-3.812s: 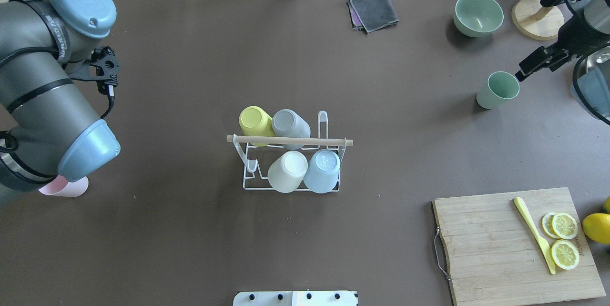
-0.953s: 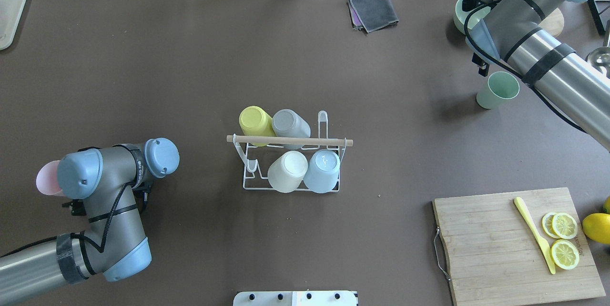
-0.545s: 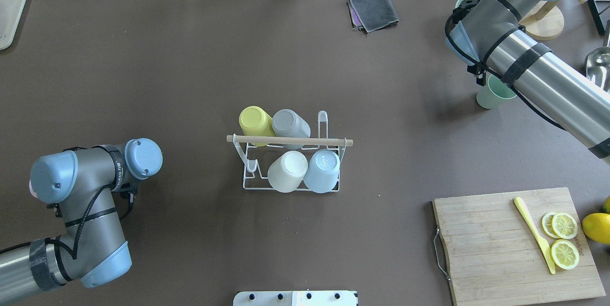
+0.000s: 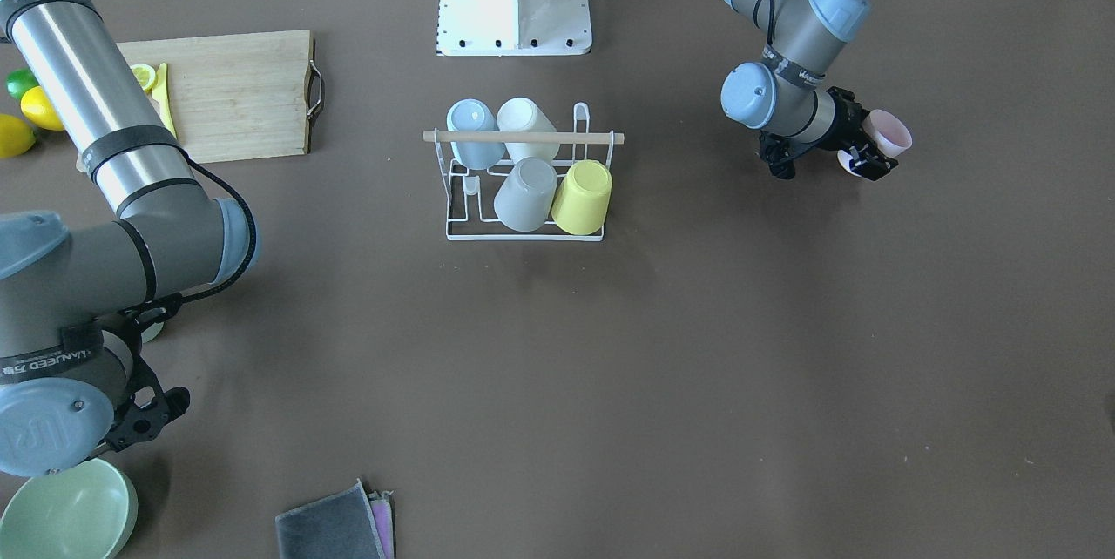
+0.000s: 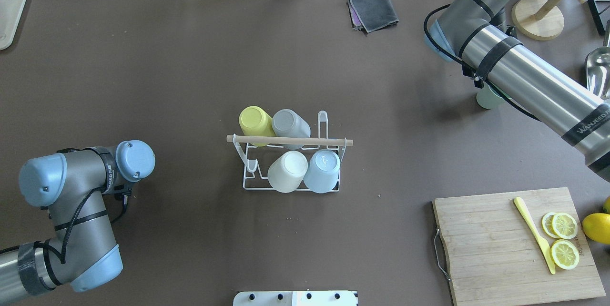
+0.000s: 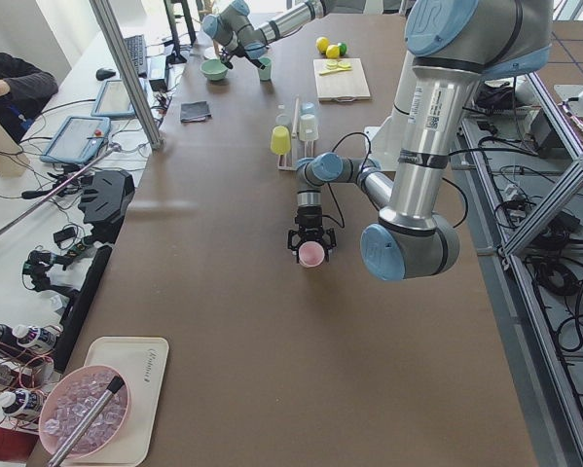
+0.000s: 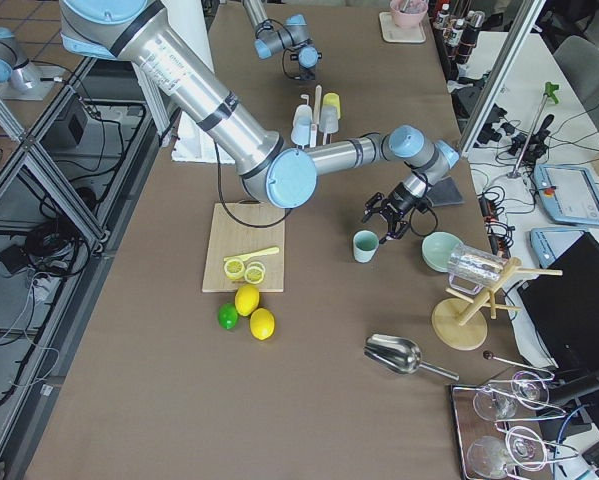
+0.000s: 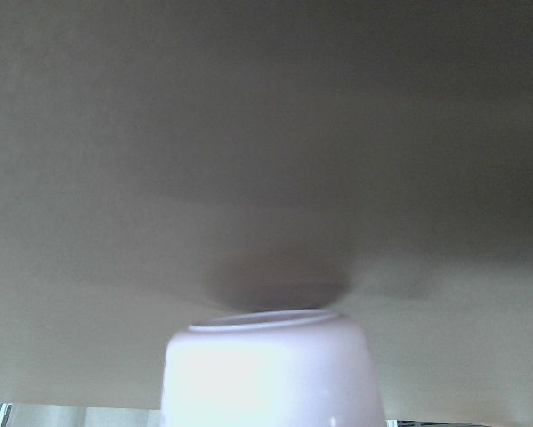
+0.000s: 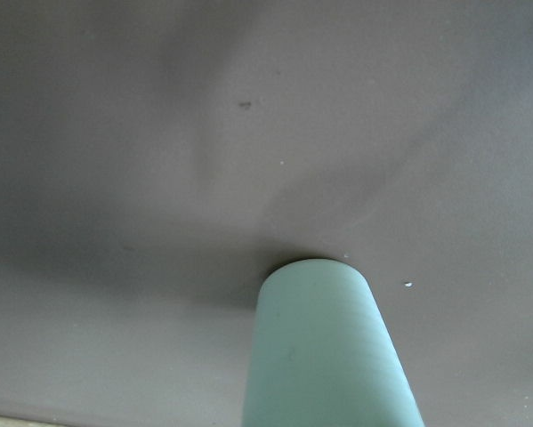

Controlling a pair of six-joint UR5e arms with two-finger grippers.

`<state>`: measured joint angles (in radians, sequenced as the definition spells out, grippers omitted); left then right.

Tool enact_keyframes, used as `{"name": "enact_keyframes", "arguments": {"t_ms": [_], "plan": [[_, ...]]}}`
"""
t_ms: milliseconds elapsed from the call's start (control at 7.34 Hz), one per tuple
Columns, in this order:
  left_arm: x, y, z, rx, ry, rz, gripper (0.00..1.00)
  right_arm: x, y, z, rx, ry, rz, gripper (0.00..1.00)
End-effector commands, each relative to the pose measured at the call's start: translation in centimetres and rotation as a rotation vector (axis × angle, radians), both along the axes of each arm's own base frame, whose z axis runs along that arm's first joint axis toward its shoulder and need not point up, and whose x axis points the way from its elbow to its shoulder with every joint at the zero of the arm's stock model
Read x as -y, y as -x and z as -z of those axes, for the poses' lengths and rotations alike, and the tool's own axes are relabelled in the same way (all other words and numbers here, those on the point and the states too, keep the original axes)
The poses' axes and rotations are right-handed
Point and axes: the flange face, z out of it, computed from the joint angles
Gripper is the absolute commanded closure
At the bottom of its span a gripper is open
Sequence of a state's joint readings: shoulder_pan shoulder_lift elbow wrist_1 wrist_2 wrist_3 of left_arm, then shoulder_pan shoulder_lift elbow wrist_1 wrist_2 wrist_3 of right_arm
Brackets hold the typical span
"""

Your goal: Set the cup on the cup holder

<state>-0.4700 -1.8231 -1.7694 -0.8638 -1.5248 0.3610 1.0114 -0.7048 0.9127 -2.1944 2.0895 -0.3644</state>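
Left fingers [image 4: 873, 165] are open around a smooth pale-pink cup [image 4: 888, 132], tipped sideways; right fingers [image 7: 372, 212]: open, empty.

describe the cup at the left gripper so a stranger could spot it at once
From the white wire cup holder in the middle of the table, look toward the robot's left, to the left gripper. The pink cup is right at it, the only pink one, apart from the four cups on the rack.
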Motion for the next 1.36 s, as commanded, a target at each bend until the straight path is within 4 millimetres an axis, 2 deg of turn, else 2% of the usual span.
{"name": "enact_keyframes", "arguments": {"t_ms": [0,136,272,408,545,681,817,1089,1225], "plan": [[-0.1,0.5,-0.9,-0.009,-0.006,0.001,0.07,-0.1,1.7,-0.3,-0.019,-0.001,0.064,0.01],[0.3,1.0,-1.1,-0.021,-0.012,0.01,0.18,-0.5,2.8,0.0,-0.036,-0.018,0.093,0.01],[0.9,2.0,-0.3,-0.039,-0.02,0.024,0.39,-0.7,3.1,-0.2,-0.045,-0.038,0.136,0.01],[1.7,4.1,0.4,-0.06,-0.019,0.005,0.48,-0.8,3.5,-0.1,-0.048,-0.061,0.177,0.01],[3.0,5.9,1.0,-0.077,-0.024,0.018,0.54,-0.9,3.8,-0.1,-0.055,-0.074,0.192,0.01],[4.0,7.5,2.7,-0.109,-0.047,0.05,0.55,-1.2,4.3,-0.2,-0.075,-0.087,0.214,0.01],[5.2,8.2,3.6,-0.167,-0.084,0.067,0.58,-1.4,4.9,0.0,-0.07,-0.095,0.236,0.01],[10.1,12.8,5.8,-0.289,-0.174,0.106,0.67,-2.1,6.1,-0.2,-0.094,-0.115,0.286,0.01],[11.6,14.5,6.5,-0.322,-0.211,0.147,0.67,-2.2,6.3,-0.3,-0.119,-0.135,0.318,0.01]]}}
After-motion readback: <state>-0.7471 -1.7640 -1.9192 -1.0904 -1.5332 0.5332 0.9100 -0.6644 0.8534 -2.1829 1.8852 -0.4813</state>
